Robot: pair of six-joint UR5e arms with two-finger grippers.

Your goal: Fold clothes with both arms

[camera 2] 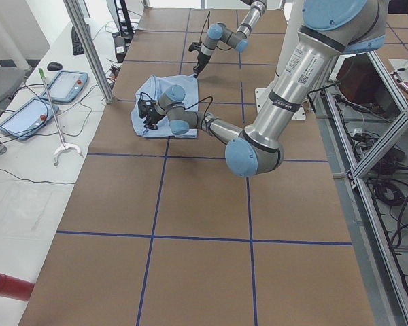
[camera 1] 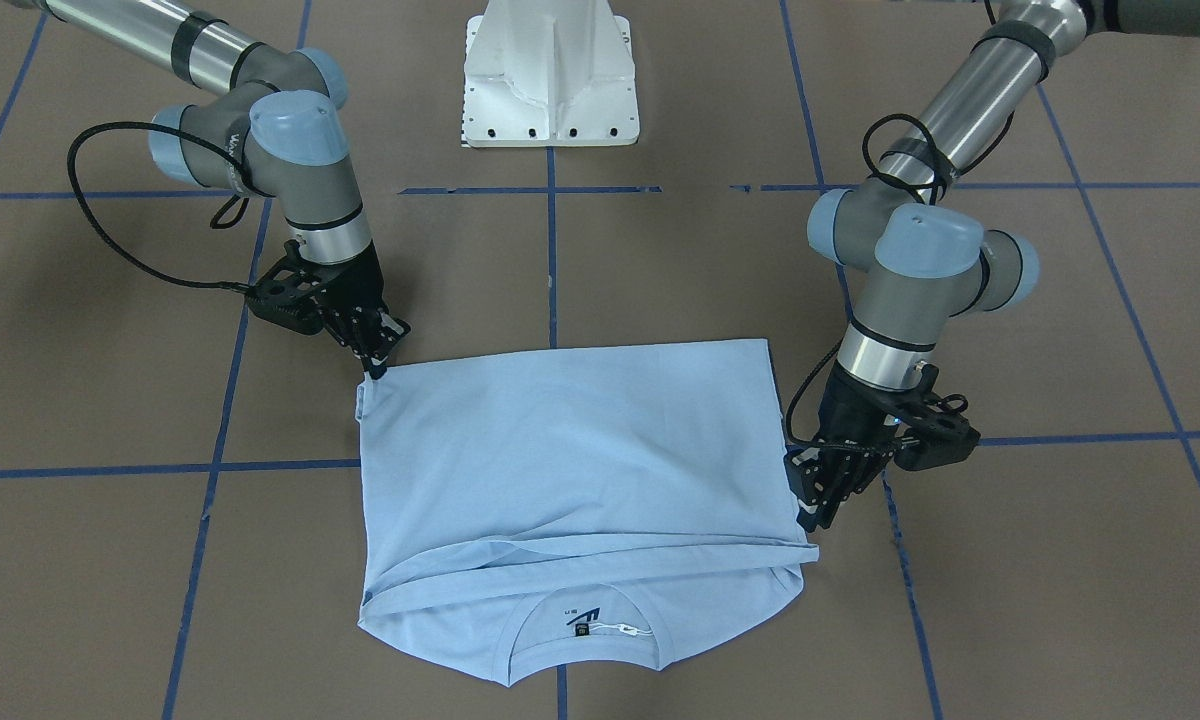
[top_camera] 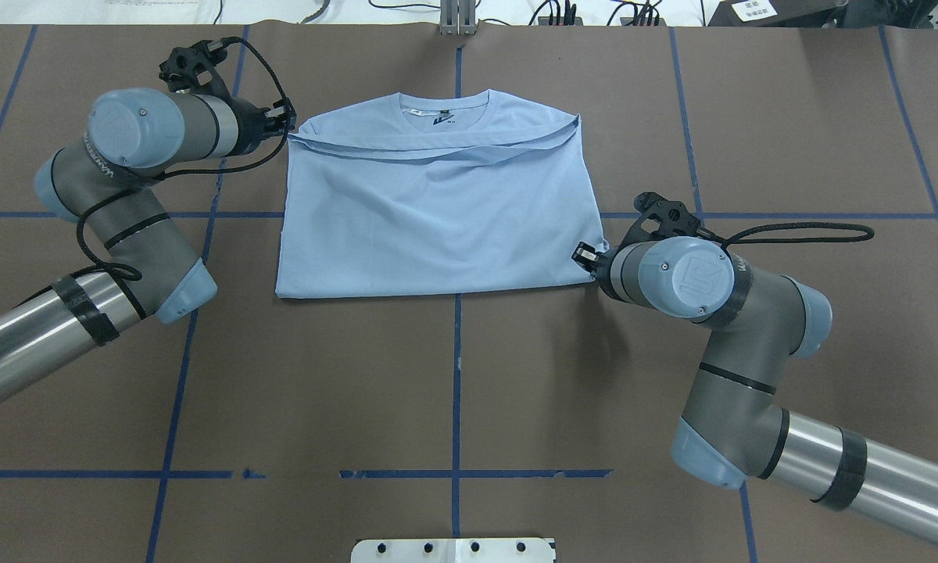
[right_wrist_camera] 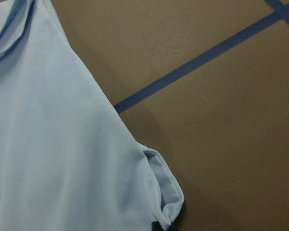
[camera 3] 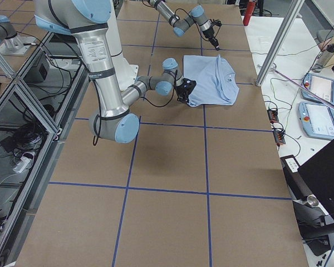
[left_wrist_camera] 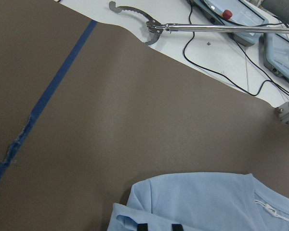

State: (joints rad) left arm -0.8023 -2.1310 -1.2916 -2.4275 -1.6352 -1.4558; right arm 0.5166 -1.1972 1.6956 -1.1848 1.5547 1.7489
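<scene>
T-shirt [top_camera: 438,211], folded once, is laid flat just beyond pedestal base [camera 1: 550,80]. Pedestal-side corner is pinched tight by right gripper [camera 1: 375,368]. Far corner is under left gripper [camera 1: 810,515], which hovers part open. Next fold is likely: pinched corner to be lifted by right gripper.

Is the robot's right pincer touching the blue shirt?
Touching. The front-facing view shows the right gripper pinching a corner of the T-shirt, with no gap between them. The right wrist view shows that corner bunched up.
</scene>
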